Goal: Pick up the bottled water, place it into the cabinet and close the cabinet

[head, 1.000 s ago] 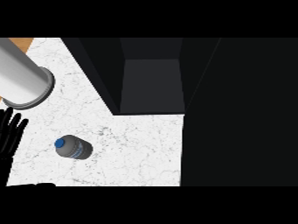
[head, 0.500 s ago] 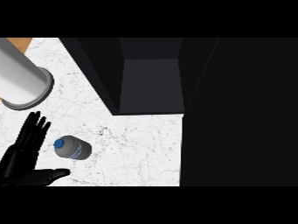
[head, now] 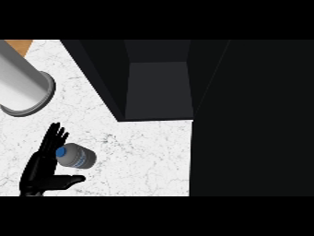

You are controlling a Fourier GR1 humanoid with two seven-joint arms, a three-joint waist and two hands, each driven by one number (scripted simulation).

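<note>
Bottled water (head: 73, 155) between robot hand (head: 42, 171) and cabinet (head: 158, 87)

Kitchen: marble counter (head: 146, 152), dark cabinet (head: 159, 87)

Counter (head: 146, 152) was white, grey-veined marble; bottled water (head: 74, 155) pale grey, blue-capped; cabinet (head: 159, 78) black; hand (head: 42, 168) black.

Left hand (head: 42, 171): black, at the view's lower left; fingers straight and extended toward the top, thumb spread out to the right. Right hand: not visible.
</note>
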